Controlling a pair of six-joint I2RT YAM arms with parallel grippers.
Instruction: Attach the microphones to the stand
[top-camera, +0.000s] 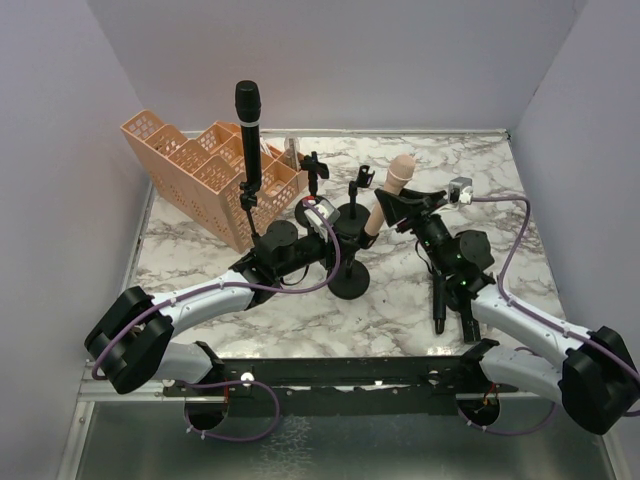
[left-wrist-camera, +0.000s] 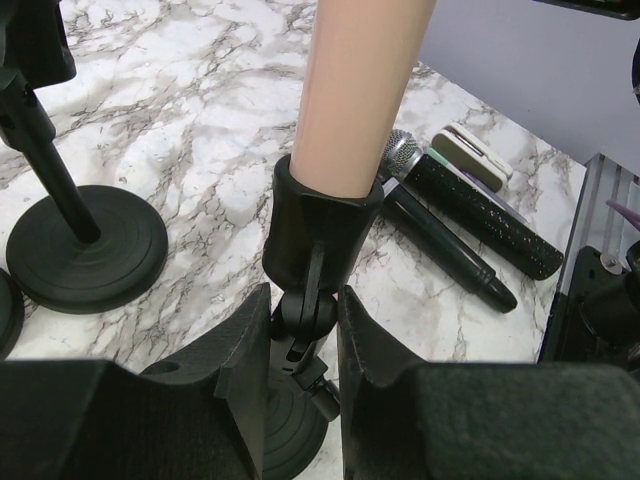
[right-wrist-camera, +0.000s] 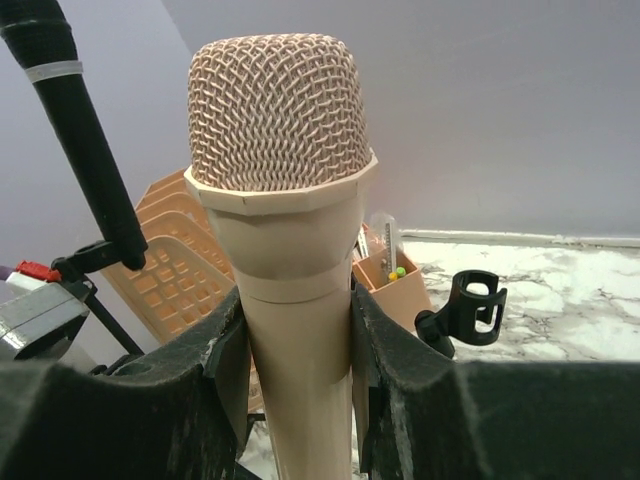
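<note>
On the counter (top-camera: 300, 320), the pale pink microphone (right-wrist-camera: 290, 250) stands with its tail in the stand clip (left-wrist-camera: 320, 235). Seating it looks to be the step in hand; next, press it home and release. Two spare microphones (left-wrist-camera: 450, 255) lie at 5 o'clock. The right tool (right-wrist-camera: 295, 340) clamps the pink body, and the left tool (left-wrist-camera: 303, 340), narrow, pinches the swivel under the clip.

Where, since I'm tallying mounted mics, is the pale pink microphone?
Top view, right of centre: the pale pink microphone sits in a black stand clip, right fingers clamped on its body, left fingers around the joint below.
</note>
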